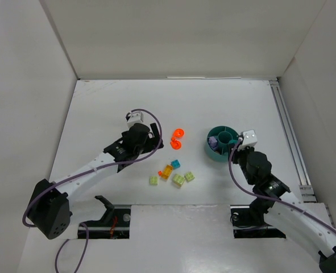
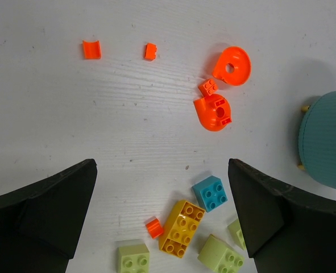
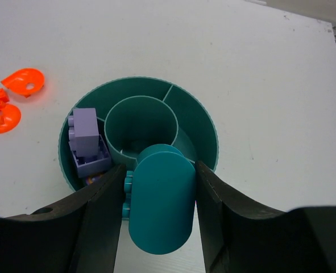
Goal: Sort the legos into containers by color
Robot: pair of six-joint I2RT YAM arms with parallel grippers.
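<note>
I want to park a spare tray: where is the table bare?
Bare: the far strip of table beyond the orange discs and the dish, and the stretch right of the dish. Crowded: the middle, where bricks cluster between the orange discs and the near edge.

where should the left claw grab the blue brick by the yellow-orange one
Grip the blue brick by two opposite flat side walls, bringing the open left claw straight down. It lies flat, studs up, so the sides are the only plain hold. Probably pick the walls clear of the yellow-orange brick crowding one corner.
</note>
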